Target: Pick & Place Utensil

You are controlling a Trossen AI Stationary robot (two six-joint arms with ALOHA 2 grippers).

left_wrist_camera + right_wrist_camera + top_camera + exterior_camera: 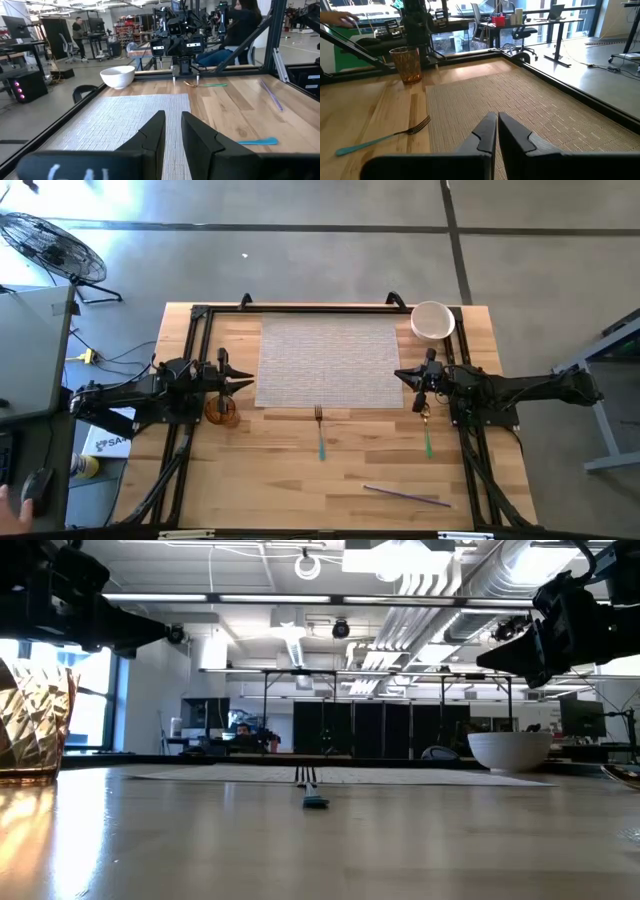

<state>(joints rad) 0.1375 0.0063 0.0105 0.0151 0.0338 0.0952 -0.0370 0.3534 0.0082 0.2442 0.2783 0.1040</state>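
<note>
Wooden bench [280,470] with grey woven placemat [330,360] in the centre of the high view. Teal-handled fork [320,434] just below the placemat's lower edge, tines touching or barely overlapping that edge, handle pointing toward frame bottom. Green-handled utensil [427,436] at centre right, its gold head directly under the right gripper [402,374]; contact not discernible. Purple straw-like stick [406,496] at lower right, well apart from both. White bowl [433,320] at upper right, just off the placemat corner. Amber faceted glass [222,412] at centre left, just below the left gripper [248,384]. Left gripper at the placemat's left edge, fingers slightly apart, holding nothing. Right gripper at the placemat's right edge, fingers together, likewise empty. Person's hand [12,502] at far lower left, off the bench.
</note>
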